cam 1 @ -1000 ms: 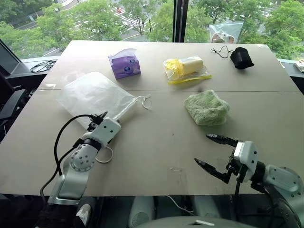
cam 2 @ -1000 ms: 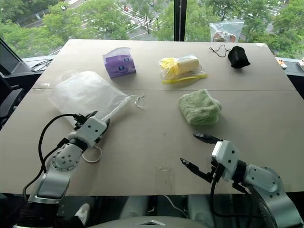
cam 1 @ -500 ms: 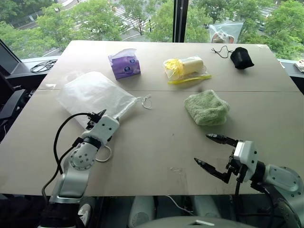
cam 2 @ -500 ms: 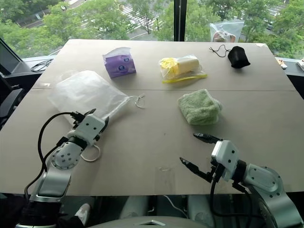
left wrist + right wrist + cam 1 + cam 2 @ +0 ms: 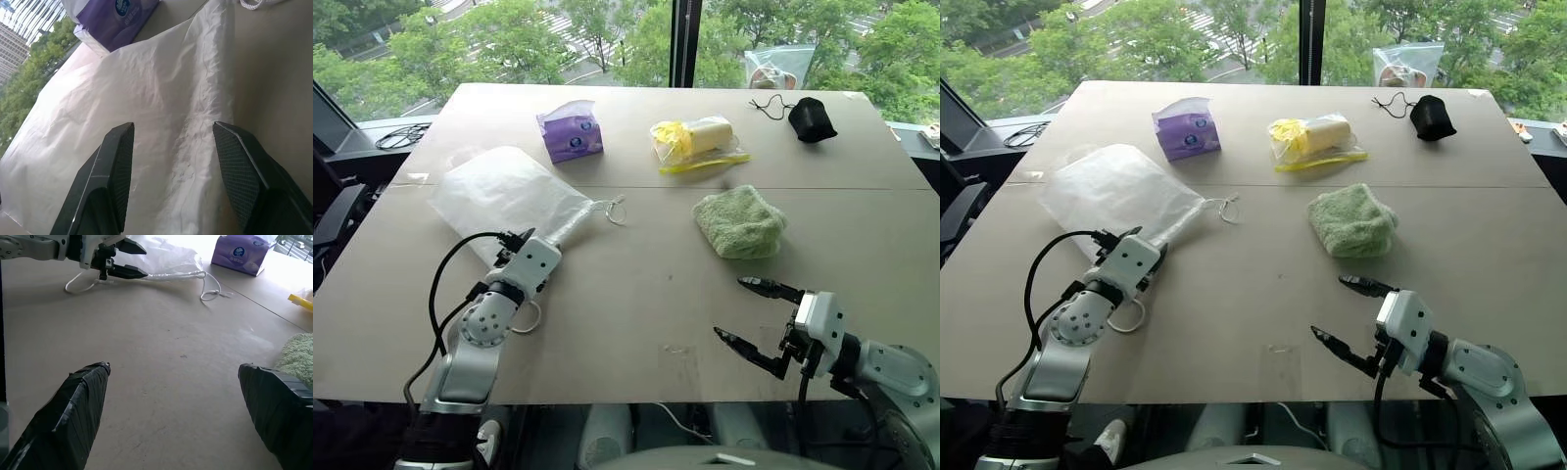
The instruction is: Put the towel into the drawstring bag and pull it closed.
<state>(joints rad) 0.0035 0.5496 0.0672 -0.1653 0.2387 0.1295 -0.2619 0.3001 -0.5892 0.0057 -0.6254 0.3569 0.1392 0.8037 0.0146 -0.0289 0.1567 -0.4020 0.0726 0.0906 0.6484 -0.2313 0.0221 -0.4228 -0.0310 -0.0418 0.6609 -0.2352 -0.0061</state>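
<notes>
Meanwhile the drawstring bag (image 5: pixel 507 195) lies flat at far left with the parted left gripper (image 5: pixel 516 239) at its near edge, while the towel (image 5: pixel 740 222) sits right, beyond the wide-spread right gripper (image 5: pixel 742 311).

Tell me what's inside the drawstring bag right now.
The drawstring bag lies flat on the table and looks empty through its thin fabric; its far corners cannot be checked. The towel sits outside, apart from it.

Beige table (image 5: pixel 636 294) near a daylit window (image 5: pixel 607 39); green trees (image 5: pixel 509 39) outside, dark mullion (image 5: pixel 683 44) at centre.
</notes>
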